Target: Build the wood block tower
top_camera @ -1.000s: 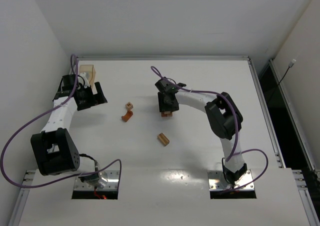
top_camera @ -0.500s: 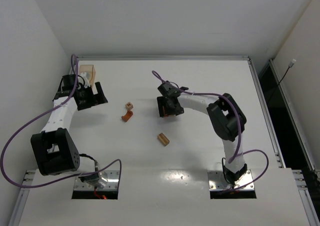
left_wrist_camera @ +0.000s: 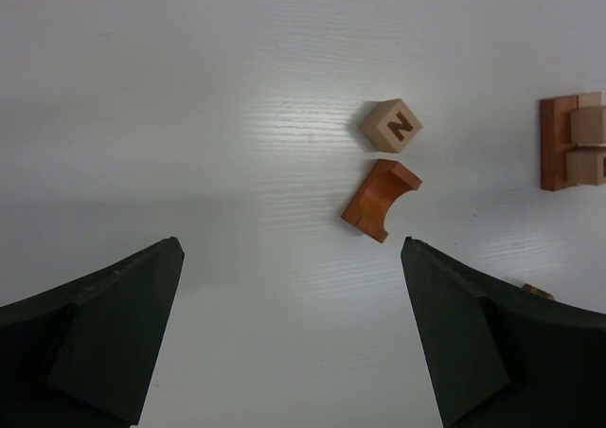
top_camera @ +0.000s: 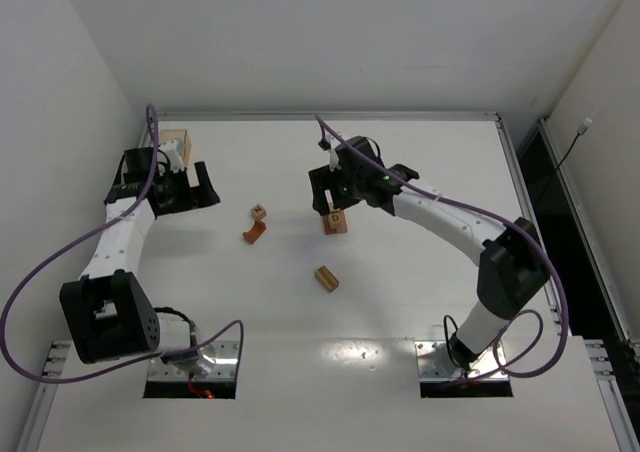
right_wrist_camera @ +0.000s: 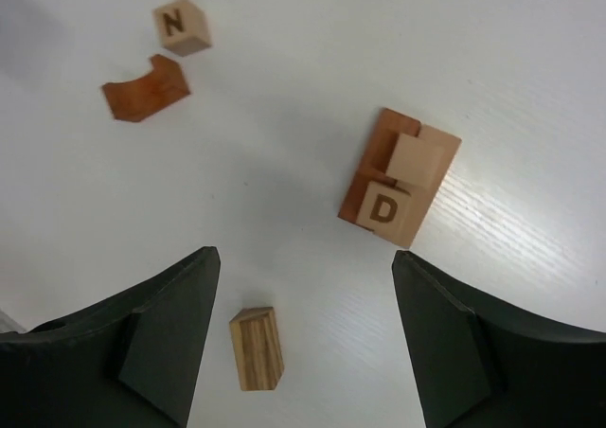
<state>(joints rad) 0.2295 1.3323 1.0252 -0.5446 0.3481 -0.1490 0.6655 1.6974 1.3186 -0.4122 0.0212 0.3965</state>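
The started tower (top_camera: pixel 336 221) stands at mid-table: a reddish-brown base with two tan cubes on it, one marked D (right_wrist_camera: pixel 384 210). It also shows at the right edge of the left wrist view (left_wrist_camera: pixel 571 142). A tan N cube (top_camera: pixel 259 211) (right_wrist_camera: pixel 180 26) (left_wrist_camera: pixel 391 125) and a reddish-brown arch (top_camera: pixel 253 234) (right_wrist_camera: pixel 145 89) (left_wrist_camera: pixel 381 199) lie to its left. A tan bar (top_camera: pixel 326 278) (right_wrist_camera: pixel 257 347) lies nearer me. My right gripper (top_camera: pixel 345 194) (right_wrist_camera: pixel 303 258) hangs open and empty above the tower. My left gripper (top_camera: pixel 185 194) (left_wrist_camera: pixel 291 248) is open and empty at the far left.
A translucent amber box (top_camera: pixel 177 141) stands at the table's back left corner, just behind my left gripper. White walls close in the table at the left and back. A raised rail (top_camera: pixel 520 172) runs along the right edge.
My right gripper has lifted off the tower and opened further, leaving the D cube uncovered on the base. Its arm has stretched out higher. The left arm has barely moved.
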